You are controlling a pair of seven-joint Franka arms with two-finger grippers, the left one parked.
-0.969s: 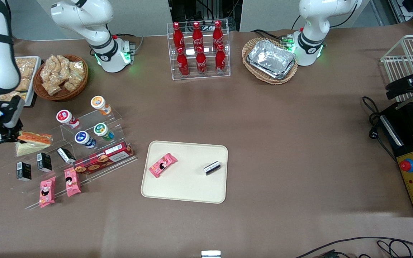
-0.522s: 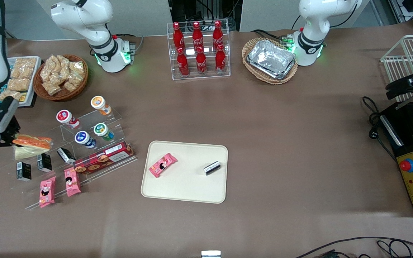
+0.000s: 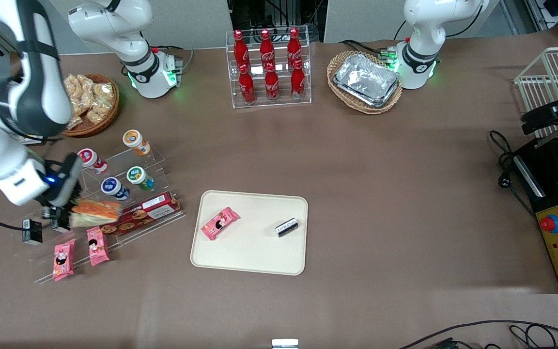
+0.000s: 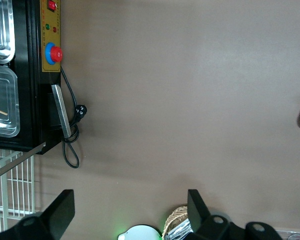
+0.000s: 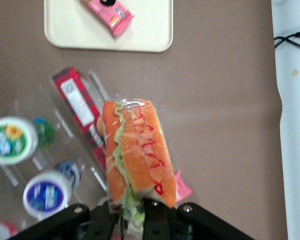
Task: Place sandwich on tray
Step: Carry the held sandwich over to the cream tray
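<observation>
The clear-wrapped sandwich (image 3: 94, 213) (image 5: 136, 155), orange with pale bread and green filling, hangs in the air above the acrylic snack rack (image 3: 129, 213). My right gripper (image 3: 61, 209) (image 5: 135, 220) is shut on its end. The cream tray (image 3: 259, 254) (image 5: 70, 30) lies flat toward the table's middle, apart from the sandwich, and carries a pink snack packet (image 3: 220, 223) (image 5: 108, 12) and a small black packet (image 3: 286, 227).
The rack holds a red biscuit box (image 3: 141, 212), several yoghurt cups (image 3: 114, 188), black cartons (image 3: 32, 230) and pink packets (image 3: 98, 245). A snack basket (image 3: 90, 102), a cola bottle rack (image 3: 269, 68) and a foil-tray basket (image 3: 365, 80) stand farther from the camera.
My gripper has carried the sandwich from the working arm's end of the rack over the rack toward the tray. The arm now covers the white snack tray.
</observation>
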